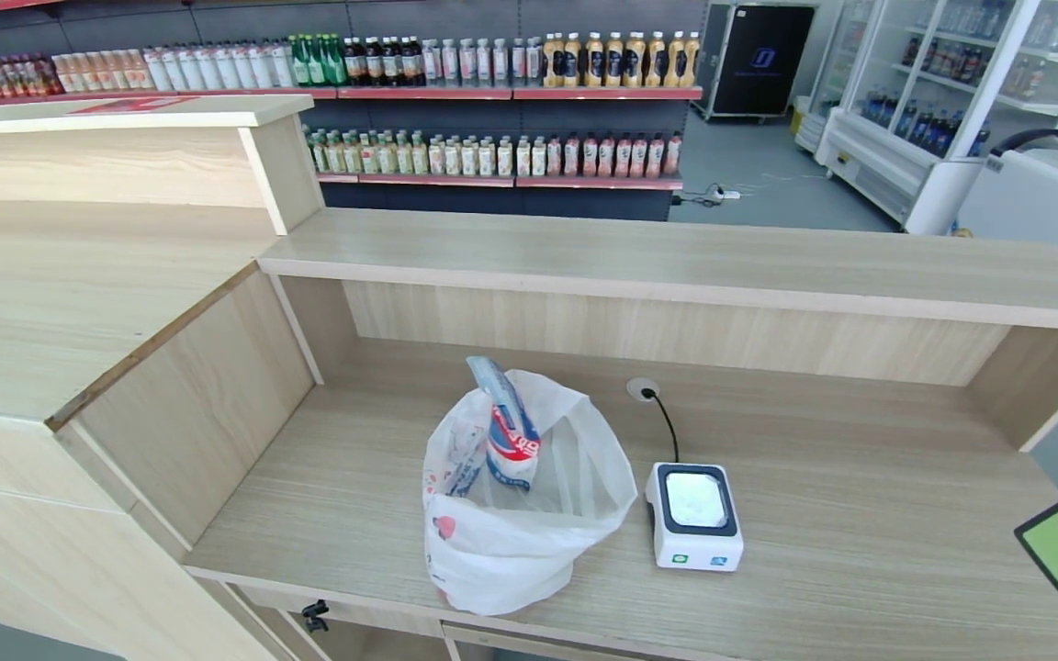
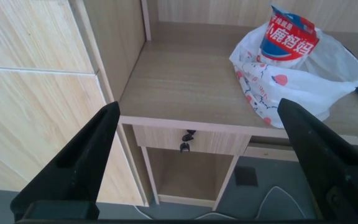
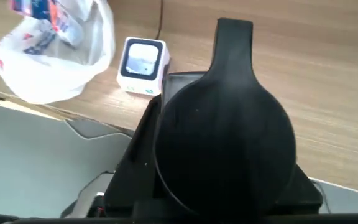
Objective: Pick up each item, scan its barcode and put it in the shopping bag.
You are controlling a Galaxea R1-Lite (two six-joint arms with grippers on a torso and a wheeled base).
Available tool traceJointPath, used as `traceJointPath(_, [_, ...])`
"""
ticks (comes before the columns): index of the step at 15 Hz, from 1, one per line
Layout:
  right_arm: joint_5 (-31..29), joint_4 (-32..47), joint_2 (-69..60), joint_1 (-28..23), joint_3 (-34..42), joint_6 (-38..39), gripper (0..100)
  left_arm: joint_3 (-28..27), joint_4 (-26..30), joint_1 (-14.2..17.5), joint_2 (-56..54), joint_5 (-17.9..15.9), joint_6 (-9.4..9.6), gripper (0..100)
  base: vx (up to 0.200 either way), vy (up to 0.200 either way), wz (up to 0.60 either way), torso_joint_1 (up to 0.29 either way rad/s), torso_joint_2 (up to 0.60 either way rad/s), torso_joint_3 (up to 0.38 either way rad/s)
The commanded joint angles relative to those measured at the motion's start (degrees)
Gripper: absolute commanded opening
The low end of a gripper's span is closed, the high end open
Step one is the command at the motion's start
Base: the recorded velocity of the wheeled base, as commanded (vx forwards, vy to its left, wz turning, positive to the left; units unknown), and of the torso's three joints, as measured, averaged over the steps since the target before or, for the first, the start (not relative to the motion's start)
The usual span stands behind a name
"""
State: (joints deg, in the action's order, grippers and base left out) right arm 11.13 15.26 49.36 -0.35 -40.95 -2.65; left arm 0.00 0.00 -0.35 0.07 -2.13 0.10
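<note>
Atop the counter [image 1: 860, 514]: one bag [image 1: 529, 523], one scanner [image 1: 694, 516].

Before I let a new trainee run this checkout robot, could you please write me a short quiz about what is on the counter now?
1. True or false: the packet stands inside the bag.
2. On which side of the bag, from the robot's own view, is the scanner? A: left. B: right. C: inside it.
3. Fill in the missing word: the left pincer is ____, with nothing between its fingers.

Key: 1 true. 2 B. 3 open.
</note>
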Motion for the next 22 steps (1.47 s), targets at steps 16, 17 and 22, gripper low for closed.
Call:
traceJointPath(16, [40.29,-10.43,31.85,-19.51,-3.96,8.01,0,0.0,0.0,0.0,0.01,0.02,-0.01,100,0.0,0.0,0.15,0.001,0.0,0.002])
traceJointPath(17, [42.4,-10.52,32.82,-21.27,-2.82,3.35,0,0.0,0.0,0.0,0.01,0.02,-0.01,100,0.0,0.0,0.0,0.0,0.0,0.0])
traceJointPath(22, [55.23,-9.55,41.52,-30.32,-0.27,-21.26,0,0.0,0.0,0.0,0.01,0.02,-0.01,100,0.0,0.0,0.0,0.0,0.0,0.0])
